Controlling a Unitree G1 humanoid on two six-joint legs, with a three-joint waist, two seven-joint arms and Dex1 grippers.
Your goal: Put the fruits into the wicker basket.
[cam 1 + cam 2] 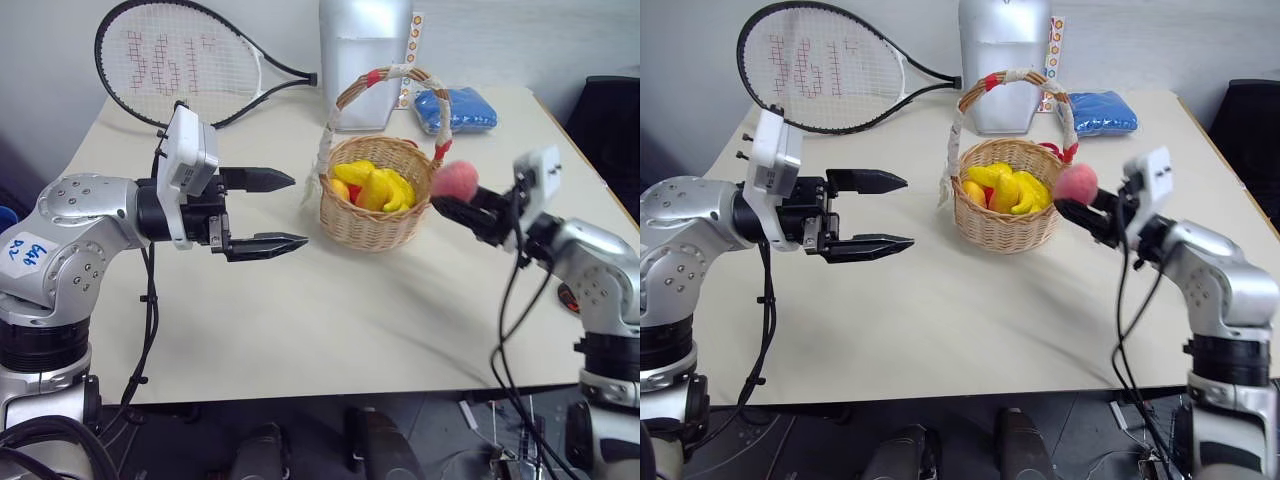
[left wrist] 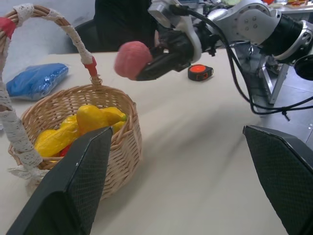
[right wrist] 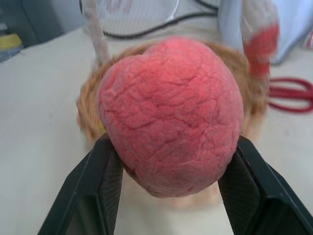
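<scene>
A round tan wicker basket [image 1: 352, 226] with a taped arched handle stands mid-table, and yellow and red fruits [image 1: 375, 186] lie inside it. Just right of the basket's rim hangs a pink-red peach [image 1: 456, 182], raised above the table, with my right gripper [image 1: 452, 203] shut on it. The right wrist view has the peach [image 3: 171, 115] pressed between both fingers, the basket behind it. On the basket's left, my left gripper [image 1: 272, 211] is held level and open, pointing at the basket with nothing between its fingers.
A tennis racket [image 1: 180, 60] lies at the back left. A silver container [image 1: 365, 45] stands behind the basket and a blue cloth [image 1: 462, 108] lies to its right. An orange-and-black tape measure [image 2: 199, 72] sits on the table beyond my right arm.
</scene>
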